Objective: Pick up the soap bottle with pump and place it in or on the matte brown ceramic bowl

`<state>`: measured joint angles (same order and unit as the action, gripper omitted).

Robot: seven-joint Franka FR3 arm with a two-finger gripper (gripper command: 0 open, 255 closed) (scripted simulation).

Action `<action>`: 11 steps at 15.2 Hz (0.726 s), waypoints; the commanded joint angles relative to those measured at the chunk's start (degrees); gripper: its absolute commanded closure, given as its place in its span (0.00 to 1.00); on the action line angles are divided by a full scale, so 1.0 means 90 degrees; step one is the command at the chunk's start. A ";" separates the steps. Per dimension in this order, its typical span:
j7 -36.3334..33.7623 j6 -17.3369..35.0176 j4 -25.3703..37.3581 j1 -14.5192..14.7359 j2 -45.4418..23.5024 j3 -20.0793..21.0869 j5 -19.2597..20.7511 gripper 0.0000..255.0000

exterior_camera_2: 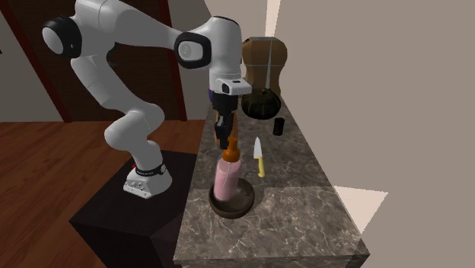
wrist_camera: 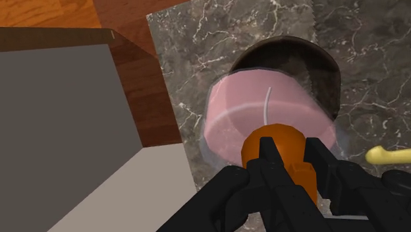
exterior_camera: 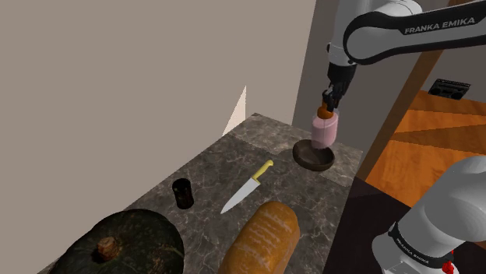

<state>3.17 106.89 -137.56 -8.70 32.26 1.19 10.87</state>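
The soap bottle (exterior_camera: 325,131) has a pink body and an orange pump. It hangs upright from my black gripper (exterior_camera: 330,100), which is shut on the pump top. The bottle's base sits low inside the rim of the brown bowl (exterior_camera: 305,158), near the counter's far corner; whether it touches the bowl I cannot tell. In the second exterior view the gripper (exterior_camera_2: 225,141) points straight down, with the bottle (exterior_camera_2: 227,177) over the bowl (exterior_camera_2: 245,202). In the wrist view the fingers clasp the pump above the pink bottle (wrist_camera: 253,112), and the bowl (wrist_camera: 324,64) shows behind it.
On the dark marble counter (exterior_camera: 234,156) lie a yellow-handled knife (exterior_camera: 248,189), a small black cup (exterior_camera: 183,193), a bread loaf (exterior_camera: 265,237) and a dark round squash (exterior_camera: 125,245). A wall stands close behind the bowl. The wooden floor (exterior_camera: 420,132) lies past the counter edge.
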 commanded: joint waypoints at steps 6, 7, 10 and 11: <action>-0.0106 0.0614 -0.0524 -0.0013 -0.0091 -0.0014 0.0051 1.00; -0.0122 0.0703 -0.0596 -0.0015 -0.0109 -0.0016 0.0059 1.00; -0.0174 0.0974 -0.0806 -0.0024 -0.0175 -0.0018 0.0087 1.00; -0.0177 0.0994 -0.0822 -0.0024 -0.0179 -0.0018 0.0088 1.00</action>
<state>1.70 115.34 -144.51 -8.90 30.77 1.02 11.62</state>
